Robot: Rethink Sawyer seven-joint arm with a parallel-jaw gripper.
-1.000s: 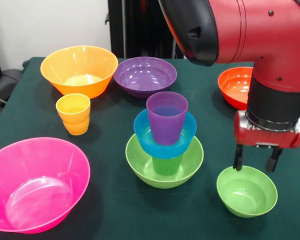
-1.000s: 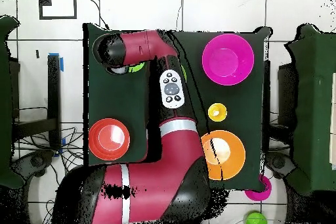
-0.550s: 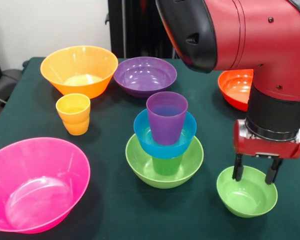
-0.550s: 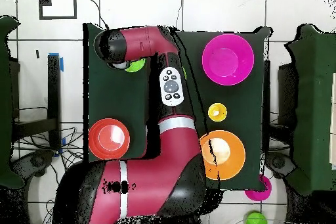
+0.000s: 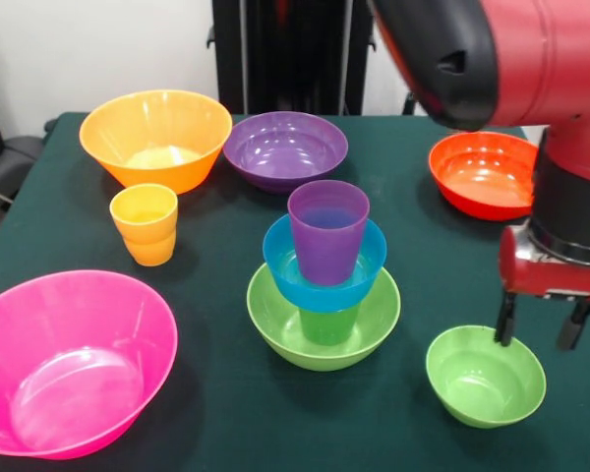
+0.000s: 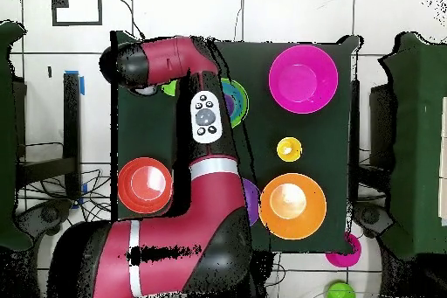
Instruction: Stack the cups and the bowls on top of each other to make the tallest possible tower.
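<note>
Centrally on the surface, the tower stands: lime-green bowl, green cup, blue bowl, purple cup. Beside it, the gripper hangs with jaws open over the small green bowl's right rim.

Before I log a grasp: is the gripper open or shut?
Open. The gripper shows two fingers spread apart at the small green bowl's far rim, holding nothing.
</note>
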